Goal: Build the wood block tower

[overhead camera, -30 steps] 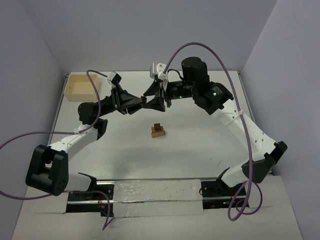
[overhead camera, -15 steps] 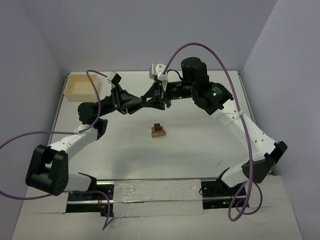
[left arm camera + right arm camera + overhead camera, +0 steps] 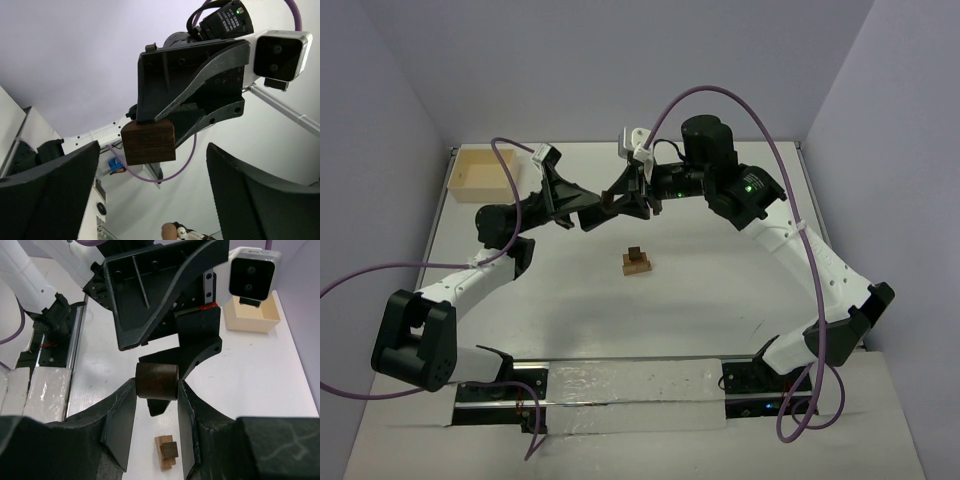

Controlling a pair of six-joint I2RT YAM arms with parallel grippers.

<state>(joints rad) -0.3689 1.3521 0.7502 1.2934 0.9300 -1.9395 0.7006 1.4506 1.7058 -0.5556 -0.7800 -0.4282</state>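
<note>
Dark brown wood block (image 3: 157, 381) is now clamped in the right gripper (image 3: 156, 392), upper centre of the top view, since the left gripper (image 3: 152, 160) has just spread wide and released it, so it looks ready for the wood block tower (image 3: 638, 261) mid-frame on the worktop (image 3: 550, 300).

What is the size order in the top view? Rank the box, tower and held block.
1. The box: plainly largest.
2. The tower.
3. The dark block, held aloft: smallest, but partly hidden and nearer the camera, so its gap to the tower is unsure.
</note>
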